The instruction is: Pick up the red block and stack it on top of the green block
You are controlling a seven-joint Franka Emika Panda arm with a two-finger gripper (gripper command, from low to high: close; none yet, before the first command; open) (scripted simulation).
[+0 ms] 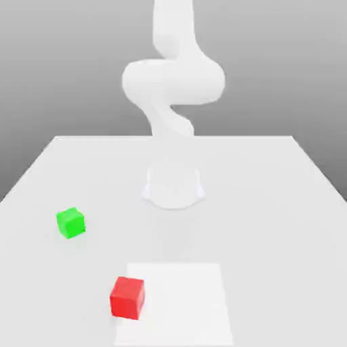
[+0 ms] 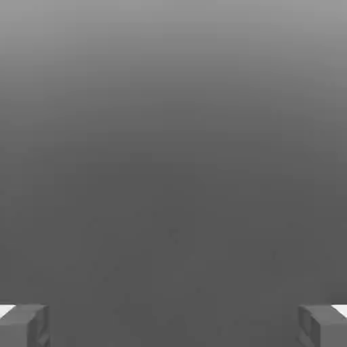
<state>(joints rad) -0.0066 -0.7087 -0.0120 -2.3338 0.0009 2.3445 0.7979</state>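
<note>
Red block (image 1: 127, 297), the larger cube, sits near the tabletop's (image 1: 271, 203) near edge, on the edge of a paler square patch (image 1: 183, 301), while the arm (image 1: 173, 88) rises from its round base toward the far edge. The green block (image 1: 70, 223) rests well apart from the red one, closer to the exterior view's left edge. The gripper (image 2: 173, 325) has its jaws spread wide, holding nothing.
</note>
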